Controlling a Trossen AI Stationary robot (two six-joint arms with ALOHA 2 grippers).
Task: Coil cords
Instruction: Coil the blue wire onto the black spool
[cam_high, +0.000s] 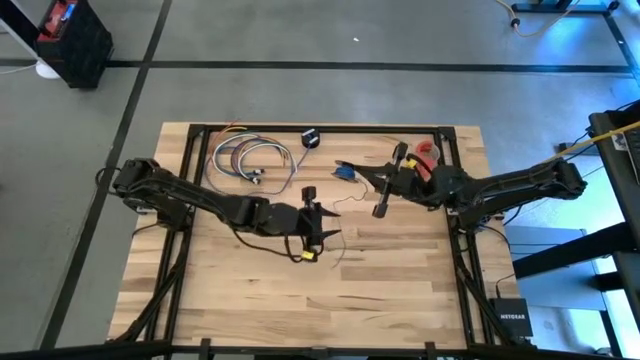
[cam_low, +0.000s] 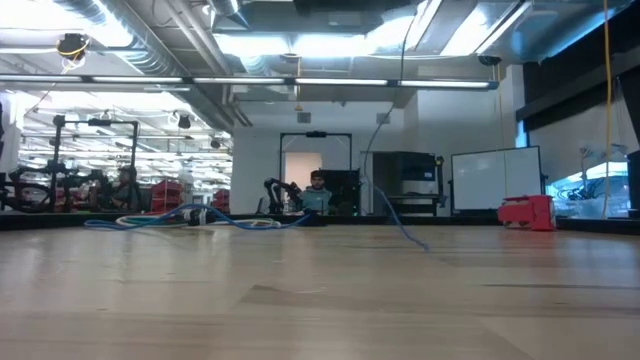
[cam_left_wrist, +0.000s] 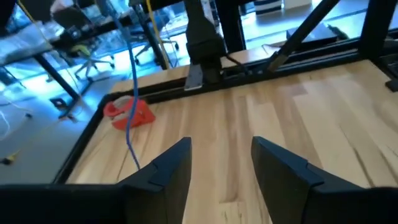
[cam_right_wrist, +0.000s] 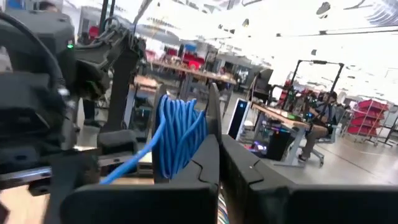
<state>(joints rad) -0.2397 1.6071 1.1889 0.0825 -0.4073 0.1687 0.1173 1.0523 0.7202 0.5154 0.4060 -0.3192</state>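
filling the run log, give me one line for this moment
left gripper: open, empty, mid-table | right gripper: shut on blue cord, coil partly wound, raised | other cords: loose at back left

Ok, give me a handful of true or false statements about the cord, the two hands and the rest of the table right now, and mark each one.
1. The right hand is shut, with a coil of blue cord beside its fingers. True.
2. The left hand is shut on the cord. False: it is open and holds nothing.
3. A bundle of loose cables lies at the table's far left part. True.
4. The red thing lies beside the left arm. False: it lies near the right arm.
5. Both arms are parked off the table. False: both reach over its middle.
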